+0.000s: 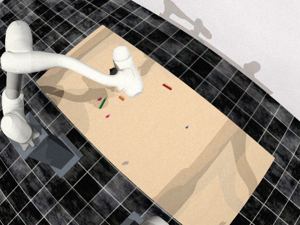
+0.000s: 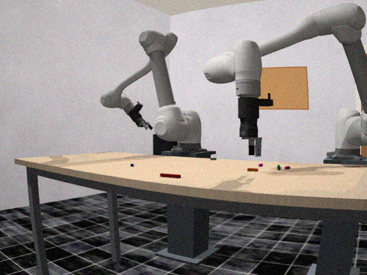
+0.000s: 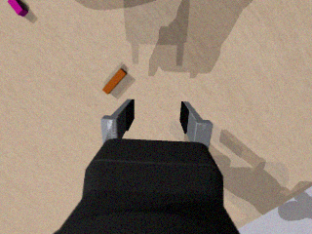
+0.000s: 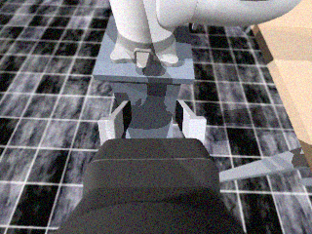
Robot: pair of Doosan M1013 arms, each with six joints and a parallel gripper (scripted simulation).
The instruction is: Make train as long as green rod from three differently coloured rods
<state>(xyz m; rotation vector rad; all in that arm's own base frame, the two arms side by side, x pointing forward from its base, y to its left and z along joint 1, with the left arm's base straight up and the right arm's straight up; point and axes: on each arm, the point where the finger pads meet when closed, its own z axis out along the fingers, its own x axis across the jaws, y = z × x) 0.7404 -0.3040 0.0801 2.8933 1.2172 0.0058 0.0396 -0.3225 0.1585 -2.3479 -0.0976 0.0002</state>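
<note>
the green rod needs matching; the left tool, wide and empty like the right tool, might clip the orange rod (slim thing) by descending misaligned.

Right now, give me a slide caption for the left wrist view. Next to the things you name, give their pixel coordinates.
Open left gripper (image 3: 157, 116) above the table, orange rod (image 3: 115, 81) lying nearby.

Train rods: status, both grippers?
Left gripper: open, empty, above table. Right gripper: open, empty, off to the side. Orange rod, blue rod, grey rod: scattered, no train built.
</note>
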